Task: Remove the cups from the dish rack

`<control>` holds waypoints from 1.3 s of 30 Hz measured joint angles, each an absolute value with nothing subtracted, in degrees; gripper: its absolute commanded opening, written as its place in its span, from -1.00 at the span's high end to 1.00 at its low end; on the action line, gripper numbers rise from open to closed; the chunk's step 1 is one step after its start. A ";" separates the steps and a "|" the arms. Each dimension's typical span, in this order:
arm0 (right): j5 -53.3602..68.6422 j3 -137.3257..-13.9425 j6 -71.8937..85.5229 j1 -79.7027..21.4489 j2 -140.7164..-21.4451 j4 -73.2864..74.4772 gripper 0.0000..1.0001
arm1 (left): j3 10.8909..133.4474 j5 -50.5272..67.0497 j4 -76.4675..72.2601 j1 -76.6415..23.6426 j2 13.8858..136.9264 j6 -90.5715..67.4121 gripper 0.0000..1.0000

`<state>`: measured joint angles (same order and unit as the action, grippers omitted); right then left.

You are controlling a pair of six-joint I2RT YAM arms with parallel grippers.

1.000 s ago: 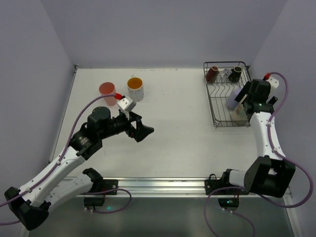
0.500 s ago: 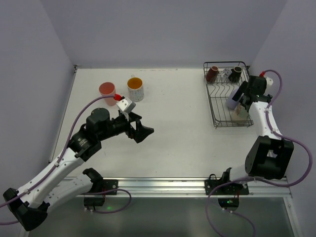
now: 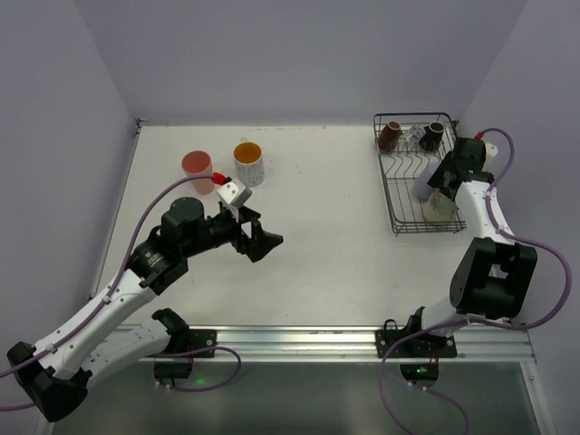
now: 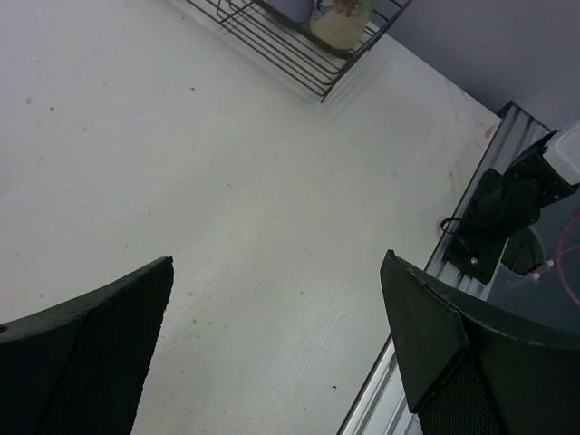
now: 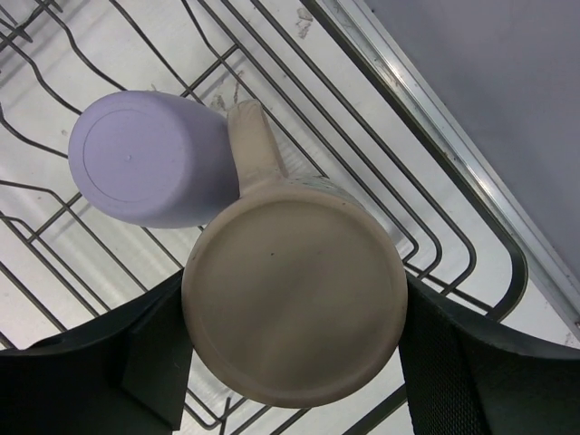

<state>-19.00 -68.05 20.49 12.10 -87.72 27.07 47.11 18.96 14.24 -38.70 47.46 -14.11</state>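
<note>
Right gripper point(image 3: 446, 181) farther back, astride cream mug point(image 5: 294, 304) (lilac cup point(image 5: 149, 159) alongside).

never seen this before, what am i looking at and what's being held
Two robot arms are bolted to a table. The wide picture looks down from above; the other two look out from each wrist. On the table stand a pink cup and a white mug. The left gripper is open, empty. The dish rack holds two brown mugs, a lavender cup and an upturned cream mug. The right gripper has its fingers either side of that mug; whether they squeeze it I can't tell.
</note>
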 measured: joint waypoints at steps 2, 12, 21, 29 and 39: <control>-19.25 -68.23 20.56 12.10 -87.77 27.14 -0.12 | 47.11 18.74 14.22 -38.70 47.46 -14.00 -1.00; -19.94 -66.96 21.37 12.05 -79.44 30.65 0.63 | 47.11 18.68 14.22 -38.70 48.75 -13.96 -1.00; -15.22 -66.96 23.35 12.05 -65.89 30.70 0.78 | 47.13 20.84 12.88 -38.70 51.62 -16.03 -1.00; -1.15 -60.80 28.56 12.12 -57.34 25.26 0.81 | 47.35 25.80 4.38 -38.98 56.88 -24.84 -0.95; 21.78 -52.93 39.97 9.08 -55.70 11.64 0.79 | 49.78 28.56 -15.81 -40.53 74.83 -34.59 -0.90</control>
<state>21.78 -52.93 39.97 9.08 -55.70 11.64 49.78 28.56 -15.81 -40.53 74.83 -34.59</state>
